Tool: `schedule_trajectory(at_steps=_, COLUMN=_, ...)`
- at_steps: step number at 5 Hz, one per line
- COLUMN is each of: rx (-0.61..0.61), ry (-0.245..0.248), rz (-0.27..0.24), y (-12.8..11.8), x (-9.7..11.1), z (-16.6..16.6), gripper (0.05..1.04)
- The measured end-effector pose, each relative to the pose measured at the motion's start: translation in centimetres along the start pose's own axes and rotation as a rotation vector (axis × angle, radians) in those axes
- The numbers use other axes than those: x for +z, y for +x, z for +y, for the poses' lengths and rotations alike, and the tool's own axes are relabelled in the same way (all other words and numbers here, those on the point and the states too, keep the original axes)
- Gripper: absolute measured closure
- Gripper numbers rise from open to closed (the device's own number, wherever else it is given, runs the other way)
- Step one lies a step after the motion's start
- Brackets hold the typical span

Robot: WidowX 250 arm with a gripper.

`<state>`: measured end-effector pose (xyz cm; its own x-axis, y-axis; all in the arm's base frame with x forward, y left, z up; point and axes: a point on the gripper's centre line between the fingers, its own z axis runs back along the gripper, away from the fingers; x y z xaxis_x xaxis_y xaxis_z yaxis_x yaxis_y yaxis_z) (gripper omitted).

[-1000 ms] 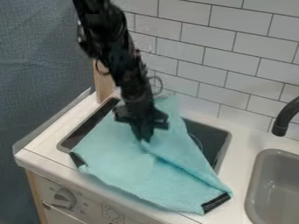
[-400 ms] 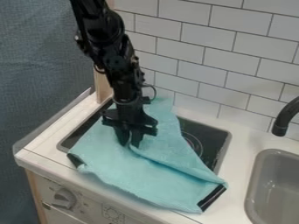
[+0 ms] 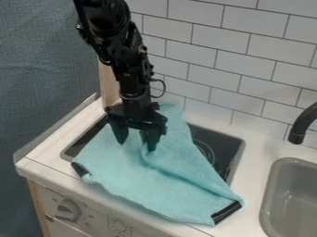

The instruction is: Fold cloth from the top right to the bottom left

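Cloth, pale turquoise, is creased diagonally and marked with black at two corners. The gripper is spread over it.

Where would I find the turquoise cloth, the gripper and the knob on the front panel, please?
Turquoise cloth [image 3: 145, 183], camera view: broad middle of its upper surface.
Gripper [image 3: 136, 146], camera view: midway between its fingertips.
Knob [image 3: 68, 210], camera view: middle of its face.
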<state>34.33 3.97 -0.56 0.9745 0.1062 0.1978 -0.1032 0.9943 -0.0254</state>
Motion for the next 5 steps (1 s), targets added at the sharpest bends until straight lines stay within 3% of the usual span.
schedule_trajectory(at_steps=2, rx=-0.014, ry=-0.041, rz=0.018, y=0.4, x=1.1, z=-0.6, gripper=0.083)
schedule_trajectory(at_steps=4, rx=-0.034, ry=-0.042, rz=-0.043, y=1.5, x=6.1, z=-0.9, gripper=0.084)
schedule_trajectory(at_steps=5, rx=-0.035, ry=-0.042, rz=-0.046, y=1.5, x=6.2, z=-0.9, gripper=0.084)
